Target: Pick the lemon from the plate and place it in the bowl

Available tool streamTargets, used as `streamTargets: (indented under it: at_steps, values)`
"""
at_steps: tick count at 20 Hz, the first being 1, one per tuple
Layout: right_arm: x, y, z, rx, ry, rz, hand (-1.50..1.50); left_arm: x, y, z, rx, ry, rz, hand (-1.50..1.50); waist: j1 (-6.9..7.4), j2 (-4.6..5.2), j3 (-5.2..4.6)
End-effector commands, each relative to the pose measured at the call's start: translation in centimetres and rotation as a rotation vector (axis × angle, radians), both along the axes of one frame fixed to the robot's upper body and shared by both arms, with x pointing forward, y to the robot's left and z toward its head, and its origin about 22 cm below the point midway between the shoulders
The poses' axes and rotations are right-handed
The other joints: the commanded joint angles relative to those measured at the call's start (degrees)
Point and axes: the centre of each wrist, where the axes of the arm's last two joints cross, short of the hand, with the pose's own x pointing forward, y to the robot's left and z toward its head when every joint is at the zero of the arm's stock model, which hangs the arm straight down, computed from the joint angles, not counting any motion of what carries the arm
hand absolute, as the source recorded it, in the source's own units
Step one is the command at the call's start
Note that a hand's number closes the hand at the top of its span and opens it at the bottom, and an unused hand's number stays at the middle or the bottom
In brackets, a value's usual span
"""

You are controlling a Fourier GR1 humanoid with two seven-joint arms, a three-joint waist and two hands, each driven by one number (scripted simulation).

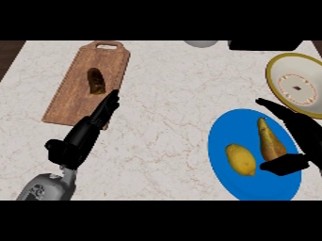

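My right hand [315, 141] hangs spread over the blue plate's [226, 132] right side, thumb out. The lemon [240, 160] lies on the plate just left of it, past the pear [269, 141], long axis pointing roughly away from me. My left hand [80, 136] is well apart, so the right one goes.

The right hand [315, 140] hides part of the blue plate [226, 181]. The bowl [283, 70] is cut off at the right edge. The dark lump [95, 81] on the cutting board [66, 106] is too dim to name.
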Motion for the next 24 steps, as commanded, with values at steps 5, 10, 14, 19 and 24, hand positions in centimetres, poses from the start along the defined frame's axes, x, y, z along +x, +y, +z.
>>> streamTargets:
  at_steps: [5,10,14,19,24]
  values:
    - [1.2,3.9,4.8,-0.279,0.424,0.097,-1.5,0.3,-0.2,0.1,0.002,-0.001,-0.028,0.0,0.62,0.2,-0.02]
    - [2.6,7.3,7.6,-0.308,0.556,0.101,-1.5,-0.1,-0.2,-0.4,0.005,-0.009,-0.02,0.0,0.16,0.1,0.13]
    - [2.1,7.5,6.1,-0.325,0.604,0.089,-1.5,-0.3,1.1,-0.2,-0.004,0.012,-0.008,0.0,-0.57,0.04,0.24]
    - [0.8,10.6,6.1,-0.339,0.574,0.087,-1.5,-1.1,-0.7,-2.1,-0.002,0.006,0.009,0.0,-0.8,-0.01,0.23]
    - [-0.3,10.1,4.3,-0.36,0.528,0.071,-1.5,-1.9,-0.3,-0.3,-0.003,-0.007,0.025,0.0,-0.88,-0.08,0.27]
